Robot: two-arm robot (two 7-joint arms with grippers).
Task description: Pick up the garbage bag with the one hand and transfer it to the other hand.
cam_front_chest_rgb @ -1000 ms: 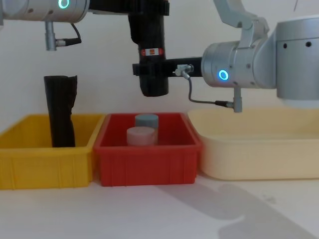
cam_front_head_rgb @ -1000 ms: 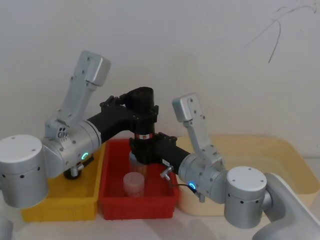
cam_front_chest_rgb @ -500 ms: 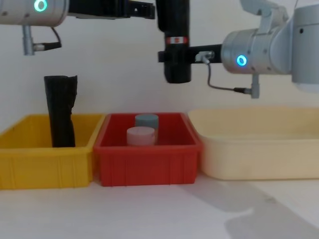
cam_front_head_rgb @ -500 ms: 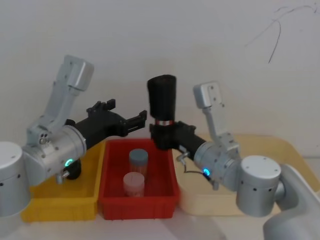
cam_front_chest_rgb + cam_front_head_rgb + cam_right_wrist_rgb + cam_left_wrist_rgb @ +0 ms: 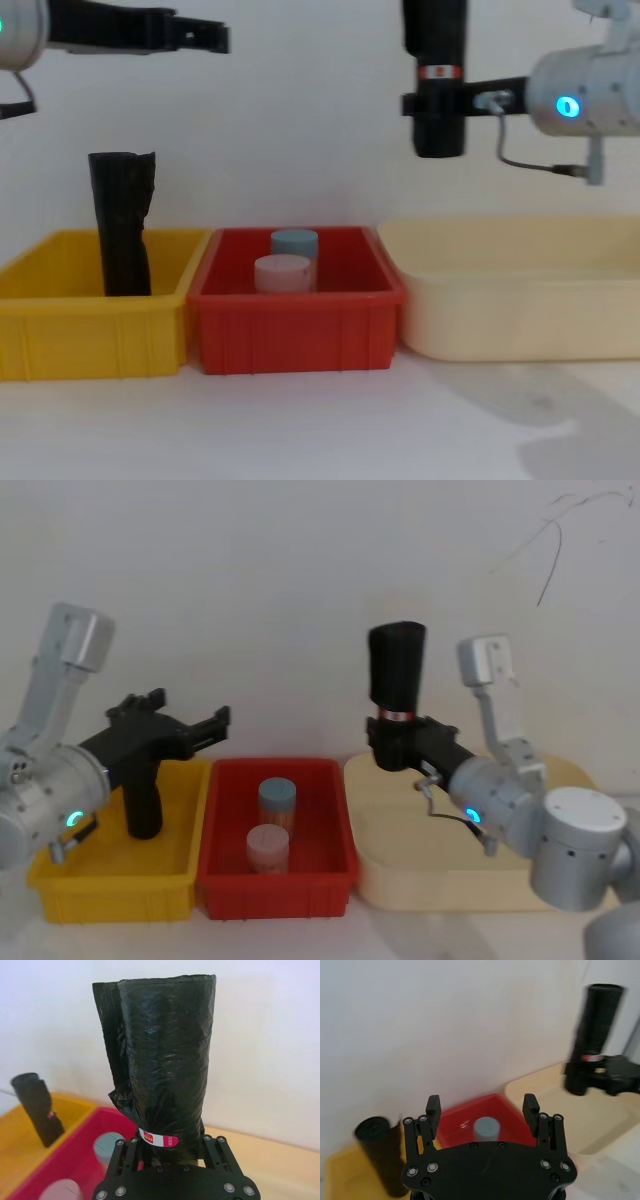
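The garbage bag (image 5: 396, 678), a glossy black roll with a red-and-white label, stands upright in the air above the cream tray (image 5: 450, 880). My right gripper (image 5: 400, 744) is shut on its lower part just under the label, as the right wrist view shows close up: garbage bag (image 5: 167, 1055), right gripper (image 5: 167, 1146). From the chest, the garbage bag (image 5: 437, 60) hangs high at the right in the right gripper (image 5: 437, 105). My left gripper (image 5: 185, 708) is open and empty, high above the yellow bin (image 5: 110, 895); its spread fingers (image 5: 433, 1105) frame the red bin.
A second black roll (image 5: 120, 225) with a ragged top stands in the yellow bin (image 5: 90, 330). The red bin (image 5: 295, 330) in the middle holds a blue-grey capped container (image 5: 277, 798) and a pink one (image 5: 267, 845). The cream tray (image 5: 520, 300) is on the right.
The left gripper let go of the garbage bag and drew back to the left over the yellow bin. The right gripper carried the bag to the right, over the cream tray.
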